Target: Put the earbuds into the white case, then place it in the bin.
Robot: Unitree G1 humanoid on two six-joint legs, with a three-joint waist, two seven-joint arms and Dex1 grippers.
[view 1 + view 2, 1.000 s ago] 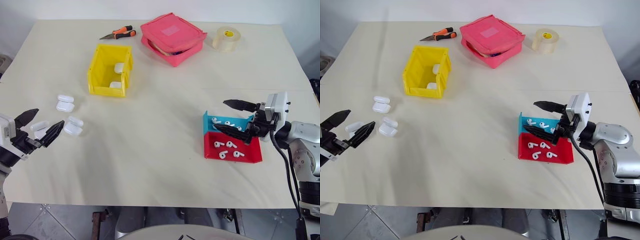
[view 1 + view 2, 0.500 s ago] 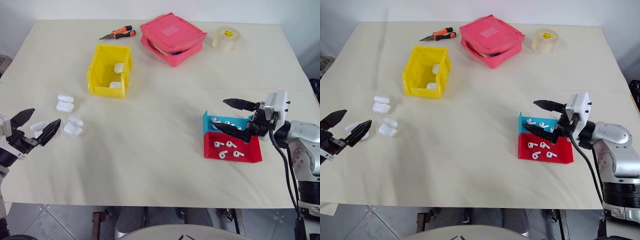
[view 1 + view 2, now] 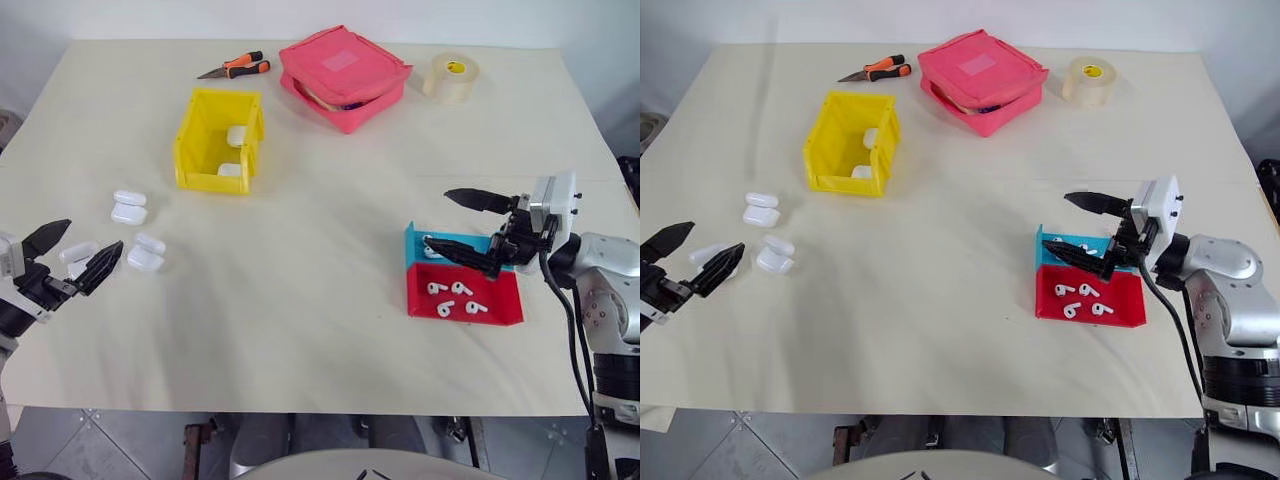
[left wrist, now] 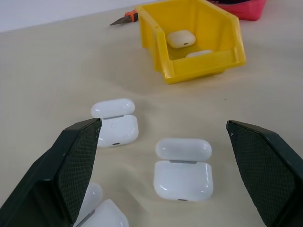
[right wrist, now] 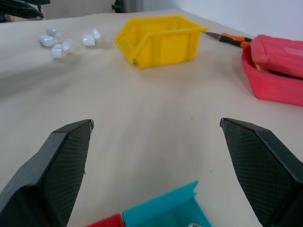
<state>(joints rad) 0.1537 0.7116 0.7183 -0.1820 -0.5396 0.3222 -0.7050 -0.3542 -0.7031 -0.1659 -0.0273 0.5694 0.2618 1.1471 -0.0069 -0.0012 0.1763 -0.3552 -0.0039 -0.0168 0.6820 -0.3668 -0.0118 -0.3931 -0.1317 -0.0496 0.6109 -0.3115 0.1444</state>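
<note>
- White earbuds [image 3: 453, 297] lie loose in the red tray [image 3: 500, 311] and the blue tray [image 3: 412, 242] at the table's right side; they are tiny and glossy, so a pinch that lands off centre would likely flick one out of its tray.
- The right gripper [image 3: 460, 227] hangs over the blue tray with its fingers spread wide and nothing between them; if it drops too steeply, a fingertip could catch the tray wall and shove both trays.
- The left gripper [image 3: 75, 255] is also wide open and empty, level, near three open cases [image 4: 182, 167] on the left; the cases sit close together, so closing on one may knock its neighbour.
- An open lid is a weak handle: a grip on the lid rather than the body could snap the case shut or tip it.
- The yellow bin [image 3: 219, 139] stands well apart from both hands, beyond the cases, already holding two cases; its tall walls could snag a carried case that comes in too low.
- Earbuds and cases lie at opposite sides, so a long carry risks a drop.
</note>
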